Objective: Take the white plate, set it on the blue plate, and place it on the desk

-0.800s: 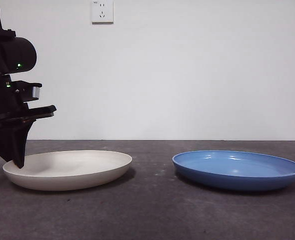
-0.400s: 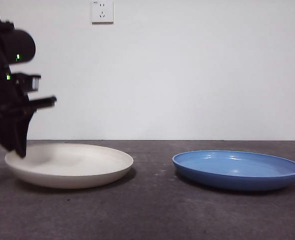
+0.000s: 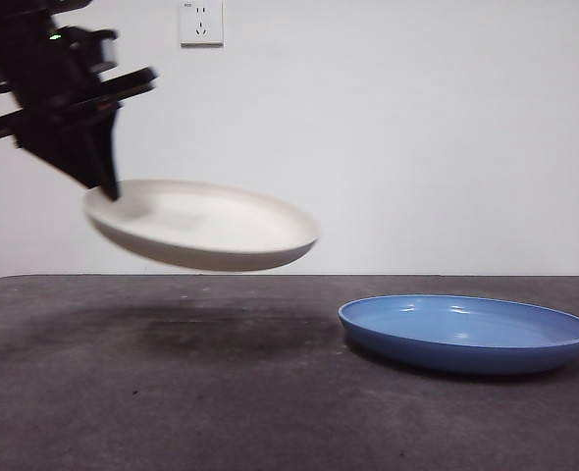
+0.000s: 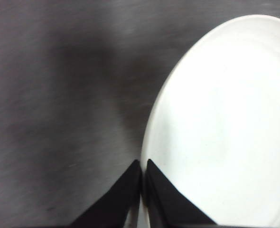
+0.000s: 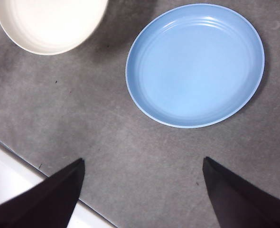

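My left gripper [image 3: 105, 186] clamped the white plate's [image 3: 203, 224] rim, holding it tilted in the air above the desk [image 3: 221, 392], beside the blue plate [image 3: 466, 334]. My right gripper [image 5: 142, 178] hung spread wide.

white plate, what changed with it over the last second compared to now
The white plate has left the desk: it sat flat a second ago and now hangs in the air, tilted, carried up and toward the blue plate. The left gripper, already at the rim then, is shut on the plate's edge and has risen with it. The blue plate has not moved; the right gripper is open above the desk.
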Controlling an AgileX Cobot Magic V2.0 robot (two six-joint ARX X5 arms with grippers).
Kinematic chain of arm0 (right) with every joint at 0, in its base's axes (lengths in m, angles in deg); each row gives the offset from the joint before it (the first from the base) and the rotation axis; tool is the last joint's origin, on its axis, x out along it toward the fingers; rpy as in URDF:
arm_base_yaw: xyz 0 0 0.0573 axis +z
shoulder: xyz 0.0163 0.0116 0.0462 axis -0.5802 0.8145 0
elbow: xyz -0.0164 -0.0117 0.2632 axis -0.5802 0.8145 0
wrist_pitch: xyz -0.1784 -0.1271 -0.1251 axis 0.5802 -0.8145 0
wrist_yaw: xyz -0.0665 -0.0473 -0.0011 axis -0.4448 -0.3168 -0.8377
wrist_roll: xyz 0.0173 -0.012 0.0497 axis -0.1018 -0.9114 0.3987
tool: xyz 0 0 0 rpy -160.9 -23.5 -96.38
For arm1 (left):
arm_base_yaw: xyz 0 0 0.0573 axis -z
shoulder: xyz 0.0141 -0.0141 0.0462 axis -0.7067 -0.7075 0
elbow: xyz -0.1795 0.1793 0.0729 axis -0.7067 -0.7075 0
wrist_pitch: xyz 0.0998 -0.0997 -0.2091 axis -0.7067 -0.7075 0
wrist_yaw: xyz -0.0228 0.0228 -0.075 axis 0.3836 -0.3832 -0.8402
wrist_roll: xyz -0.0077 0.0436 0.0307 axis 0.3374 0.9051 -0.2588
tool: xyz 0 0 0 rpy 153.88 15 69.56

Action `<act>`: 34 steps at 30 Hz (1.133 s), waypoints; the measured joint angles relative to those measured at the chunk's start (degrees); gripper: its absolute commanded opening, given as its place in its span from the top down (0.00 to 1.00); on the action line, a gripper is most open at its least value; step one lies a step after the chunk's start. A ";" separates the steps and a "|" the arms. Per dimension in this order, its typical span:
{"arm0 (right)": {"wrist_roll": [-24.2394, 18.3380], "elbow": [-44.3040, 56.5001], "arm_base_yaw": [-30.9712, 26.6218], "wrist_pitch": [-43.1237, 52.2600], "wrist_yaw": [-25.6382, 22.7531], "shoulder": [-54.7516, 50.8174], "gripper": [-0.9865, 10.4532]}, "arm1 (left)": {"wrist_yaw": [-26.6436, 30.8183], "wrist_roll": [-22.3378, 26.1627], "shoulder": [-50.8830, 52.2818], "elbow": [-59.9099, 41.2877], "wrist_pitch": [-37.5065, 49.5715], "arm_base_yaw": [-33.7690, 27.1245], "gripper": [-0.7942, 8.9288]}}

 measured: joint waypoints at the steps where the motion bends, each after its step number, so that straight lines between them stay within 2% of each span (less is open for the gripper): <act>1: 0.00 0.00 0.00 -0.02 0.00 0.02 0.57 | -0.02 -0.20 -0.04 0.15 0.28 1.20 0.90; 8: 0.46 0.00 0.00 0.11 0.00 -0.09 0.57 | -0.57 -3.98 -3.63 3.37 6.19 9.42 0.90; 14: 1.01 0.00 0.00 0.20 -0.02 -2.16 0.57 | -0.63 -6.23 -11.87 9.73 6.34 13.92 0.90; 25: 3.26 0.00 0.00 0.17 -0.42 -6.80 0.57 | -0.66 -7.45 -27.50 24.24 3.45 19.43 0.90; 34: 3.65 0.00 0.00 0.17 -0.42 -7.93 0.57 | -0.63 -7.48 -34.56 28.85 2.08 21.24 0.90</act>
